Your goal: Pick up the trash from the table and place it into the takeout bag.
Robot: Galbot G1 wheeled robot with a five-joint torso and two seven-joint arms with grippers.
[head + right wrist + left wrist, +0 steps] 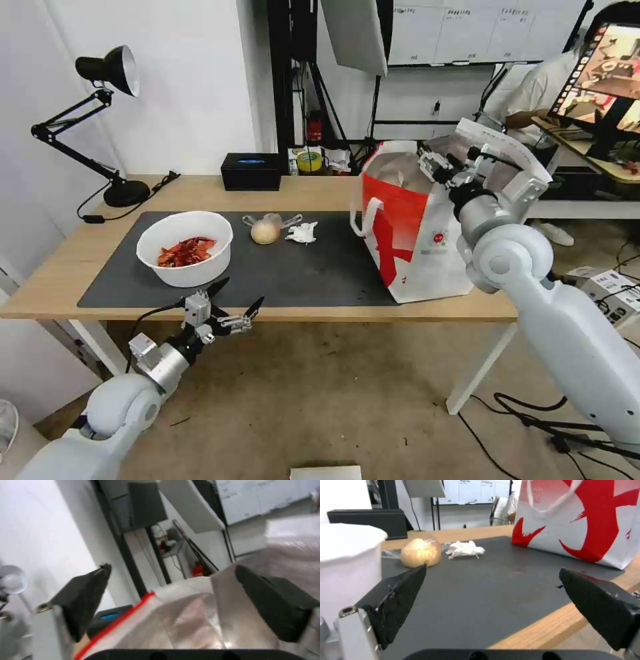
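Right gripper (pixel 437 162) spread wide, empty, over takeout bag (pixel 427 247) mouth. Left gripper (pixel 237 300) wide, empty, well apart; bag rim best cleared on withdrawal.

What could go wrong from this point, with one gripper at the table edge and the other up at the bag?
The open left gripper sits low at the table edge beside the white bowl of shells; a low approach could nudge or tip it. The right gripper, open over the takeout bag mouth, might catch the soft rim or a handle and drag the bag, which stands near the table's front edge.
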